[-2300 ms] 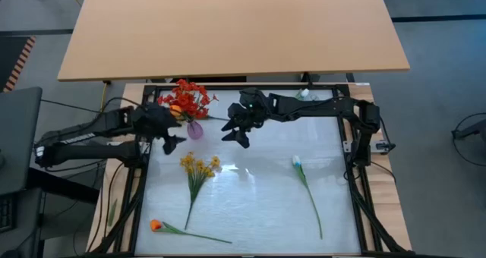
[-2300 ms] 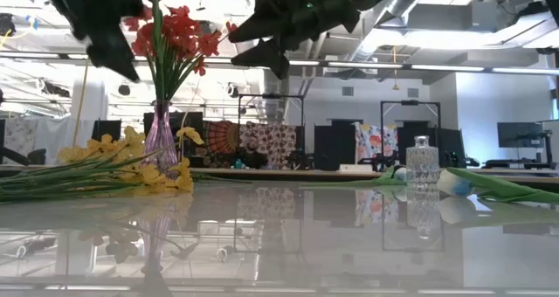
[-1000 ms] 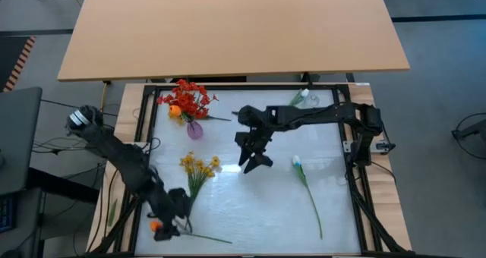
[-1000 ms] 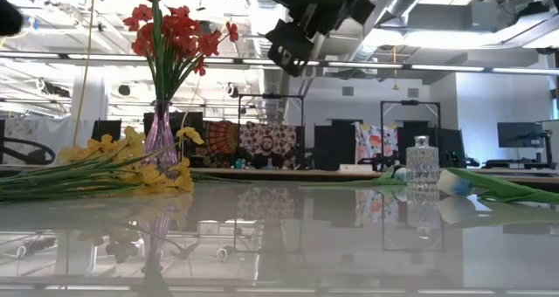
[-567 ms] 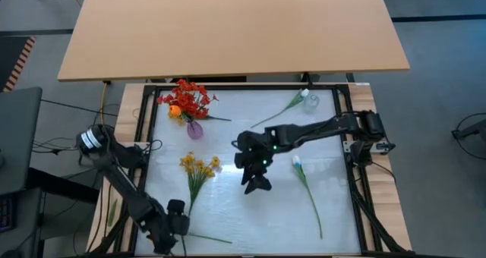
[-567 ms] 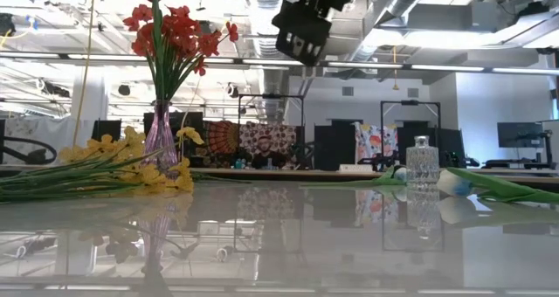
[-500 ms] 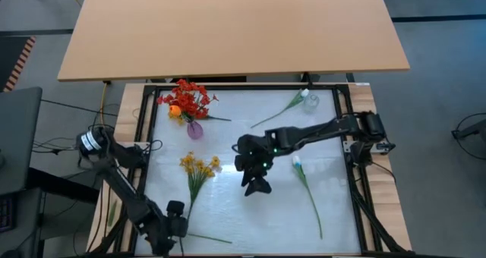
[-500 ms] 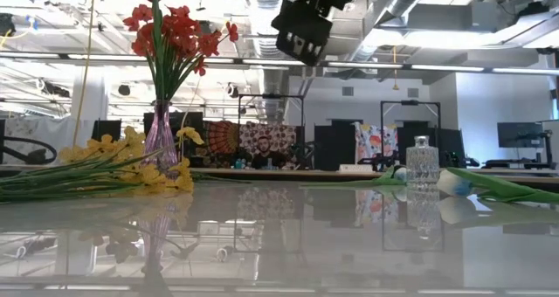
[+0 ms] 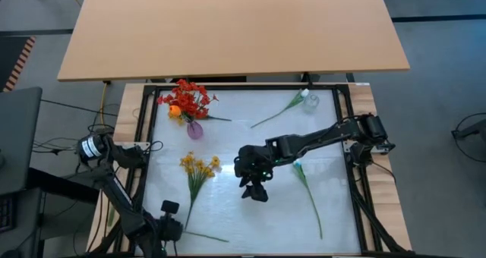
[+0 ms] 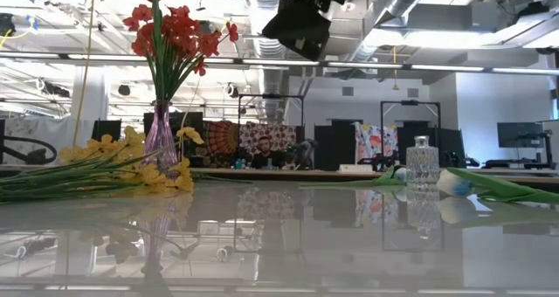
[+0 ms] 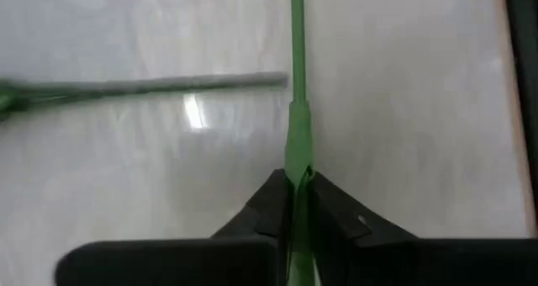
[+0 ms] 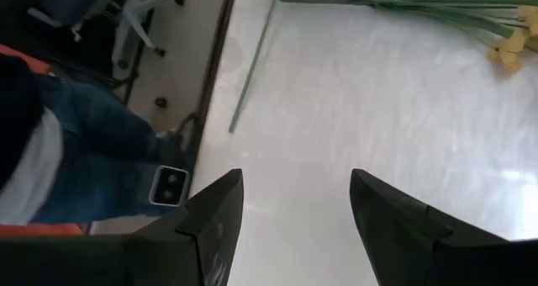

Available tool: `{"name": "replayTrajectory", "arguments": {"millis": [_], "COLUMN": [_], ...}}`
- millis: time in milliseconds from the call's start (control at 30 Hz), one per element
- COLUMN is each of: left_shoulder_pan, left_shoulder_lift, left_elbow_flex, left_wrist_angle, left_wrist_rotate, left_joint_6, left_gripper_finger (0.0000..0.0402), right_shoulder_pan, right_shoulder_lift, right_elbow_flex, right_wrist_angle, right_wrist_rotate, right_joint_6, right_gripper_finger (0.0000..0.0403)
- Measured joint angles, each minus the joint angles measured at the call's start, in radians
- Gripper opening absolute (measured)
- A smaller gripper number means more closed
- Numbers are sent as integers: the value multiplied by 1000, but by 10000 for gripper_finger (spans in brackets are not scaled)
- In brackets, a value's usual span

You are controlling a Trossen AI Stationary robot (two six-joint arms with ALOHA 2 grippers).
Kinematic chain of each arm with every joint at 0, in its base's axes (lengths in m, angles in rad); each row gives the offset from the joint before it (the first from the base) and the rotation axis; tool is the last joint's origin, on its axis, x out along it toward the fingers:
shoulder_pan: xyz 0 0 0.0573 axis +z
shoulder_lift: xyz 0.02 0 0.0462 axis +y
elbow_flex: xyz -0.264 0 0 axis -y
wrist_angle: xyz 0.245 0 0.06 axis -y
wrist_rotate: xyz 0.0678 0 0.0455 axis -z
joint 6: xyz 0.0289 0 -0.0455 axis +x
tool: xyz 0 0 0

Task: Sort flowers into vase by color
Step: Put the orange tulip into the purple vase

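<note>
Left gripper (image 11: 294, 203) jaws just snapped from wide to shut on orange flower's stem (image 11: 296, 109) at bench's near-left edge; lift to vase next. Right gripper (image 12: 290, 214) jaws wide, empty, hovering mid-bench.

Open tabletop (image 9: 250, 220) between yellow spray (image 9: 197, 167) and white flower (image 9: 304, 178); right gripper (image 9: 256, 191) overhead.

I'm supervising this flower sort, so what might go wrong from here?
The left hand pinches only a thin green stem, so it may slip or twist when lifted. The purple vase already looks crowded with red flowers; adding another stem might tip it.
</note>
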Motion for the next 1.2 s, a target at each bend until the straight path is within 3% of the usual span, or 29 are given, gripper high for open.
{"name": "replayTrajectory", "arguments": {"millis": [100,200,300,433,533,633,733,867,1067,1200], "left_shoulder_pan": [0,18,64,152,229,331,456,582,683,716], "left_shoulder_lift": [-52,-115,-192,-313,-399,-447,-459,-435,-358,-304], "left_elbow_flex": [74,154,235,286,288,289,289,289,289,289], "left_wrist_angle": [-73,-240,-366,-437,-441,-462,-491,-490,-467,-465], "left_wrist_rotate": [35,-14,-57,-13,5,23,101,238,361,377], "left_joint_6": [47,53,54,99,108,40,-36,27,173,245], "left_gripper_finger": [11,4,3,3,3,2,2,2,2,2], "right_shoulder_pan": [-6,-7,-12,-38,-65,-83,-86,-102,-131,-134], "right_shoulder_lift": [0,0,1,-8,-19,-24,-17,26,137,196], "right_elbow_flex": [33,80,150,286,379,454,482,482,480,480], "right_wrist_angle": [0,2,-33,-91,-88,-60,-64,-71,-134,-158], "right_wrist_rotate": [-35,-50,-88,-145,-144,-62,-15,-14,-37,-96], "right_joint_6": [18,-6,-58,-67,-67,-55,-63,-69,-68,-68], "right_gripper_finger": [244,244,244,244,244,244,244,244,244,244]}}
